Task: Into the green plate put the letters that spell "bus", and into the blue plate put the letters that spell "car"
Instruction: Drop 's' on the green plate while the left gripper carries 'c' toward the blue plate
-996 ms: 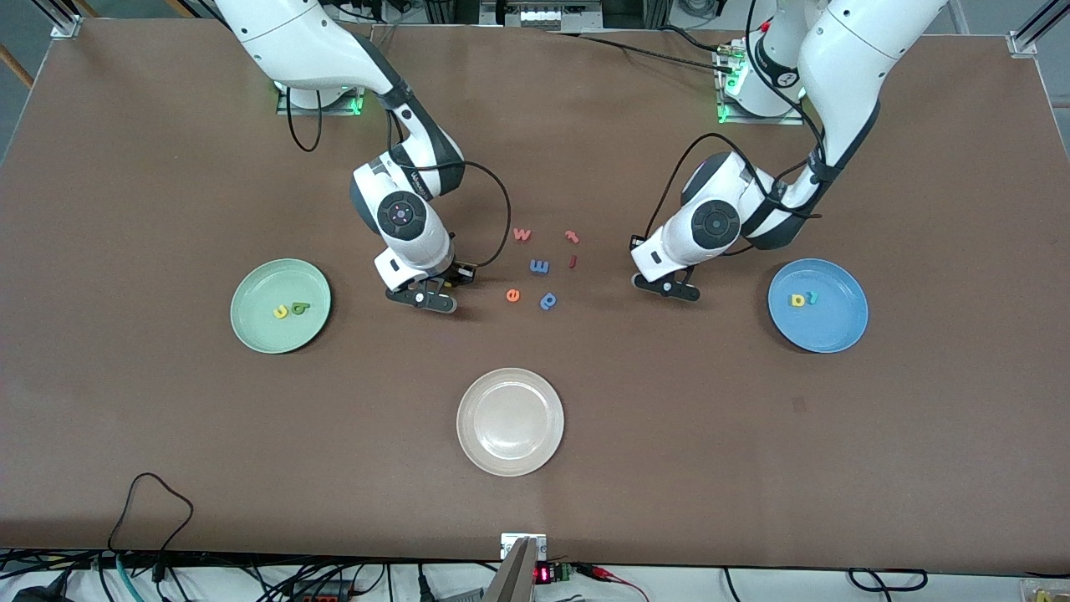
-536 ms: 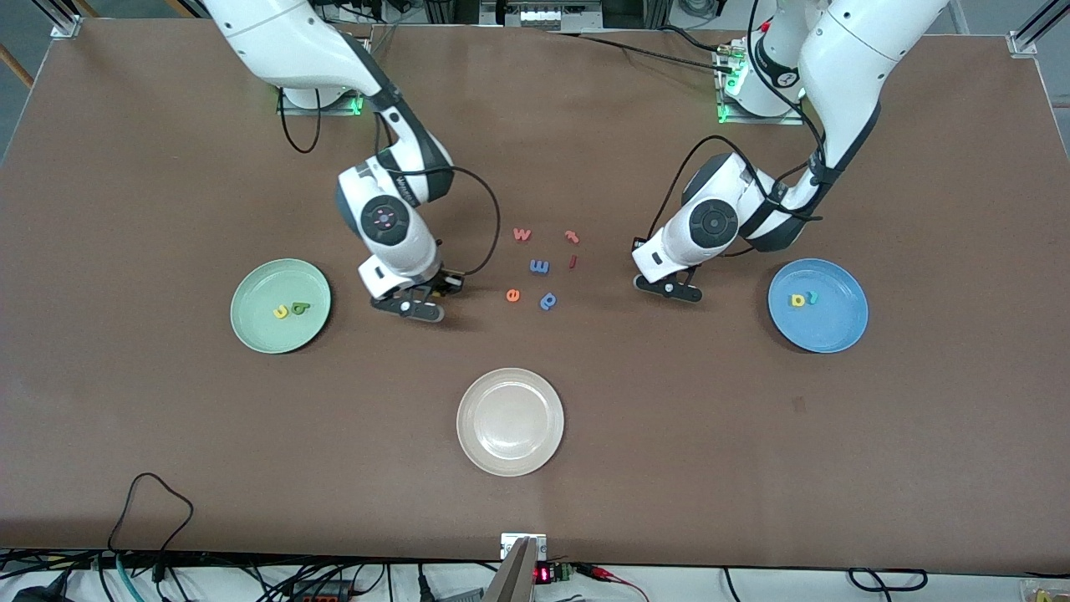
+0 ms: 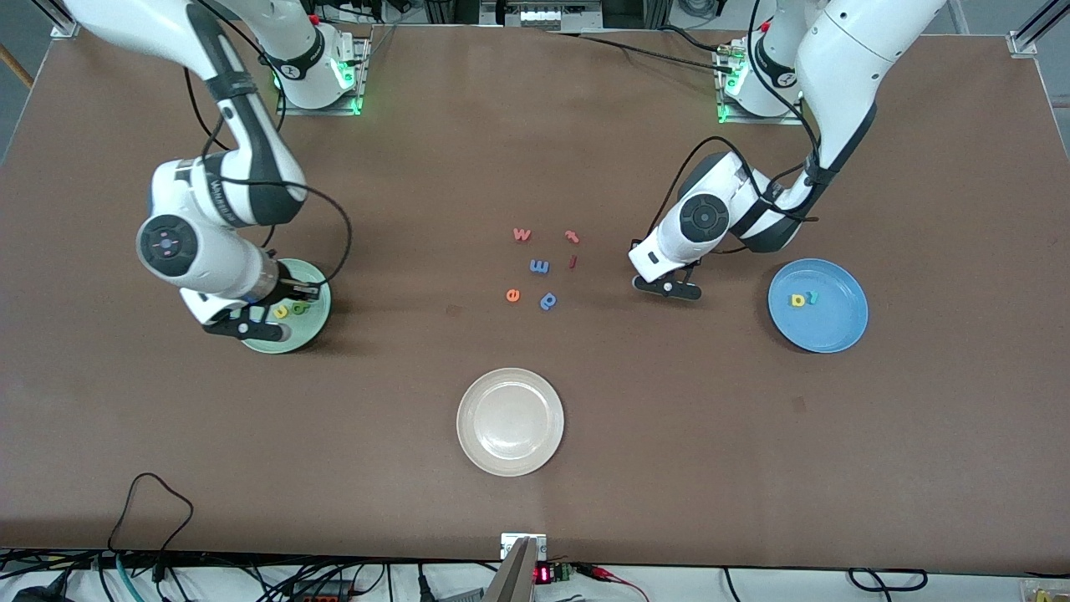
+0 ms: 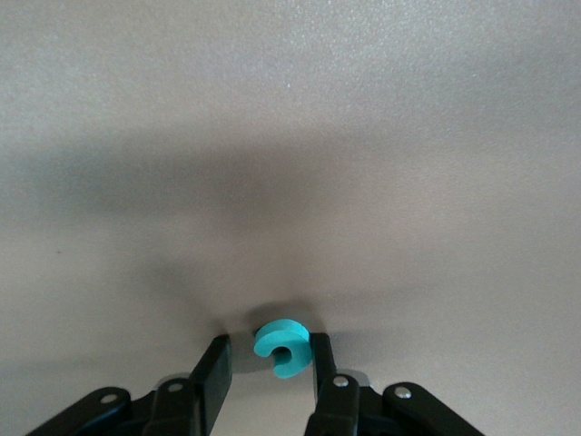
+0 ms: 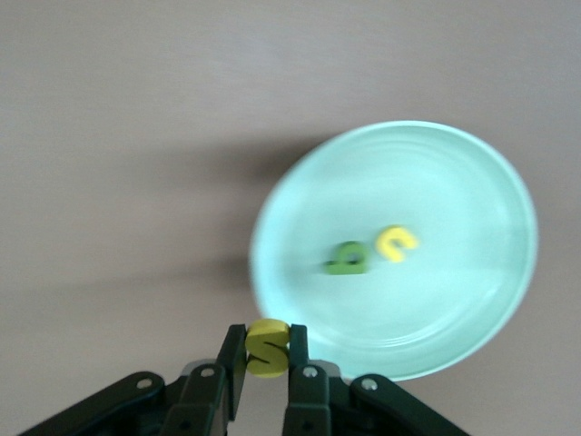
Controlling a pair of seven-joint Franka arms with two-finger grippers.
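So the yellow "s" point(image 5: 267, 347) is pinched tight between the closed fingers of the right gripper point(image 3: 251, 322), which is held over the edge of the green plate point(image 3: 313, 326) at the right arm's end of the table. In that plate the green "b" point(image 3: 298, 308) and the yellow "u" point(image 3: 282, 312) are already lying side by side, just about touching.

Over at the left gripper point(image 3: 666, 287), a teal "c" point(image 4: 280, 346) is seen between the fingers in the left wrist view. It's pressed against one finger, while a gap is left to the other one, so a proper grip can't really be confirmed. That gripper is kept low over bare table, between the loose pile of letters and the blue plate point(image 3: 840, 334).

The blue plate is parked at the left arm's end, and the yellow "a" point(image 3: 798, 299) and teal "r" point(image 3: 812, 296) are sitting in it, right next to each other.

Mid-table a little cluster is left: an orange "w" point(image 3: 522, 235), a blue "m" point(image 3: 539, 266), an orange "e" point(image 3: 512, 294), a blue "p" point(image 3: 548, 300), a red "t" and a red "i". The cream-white plate point(image 3: 510, 421) is found nearer the front camera than those.
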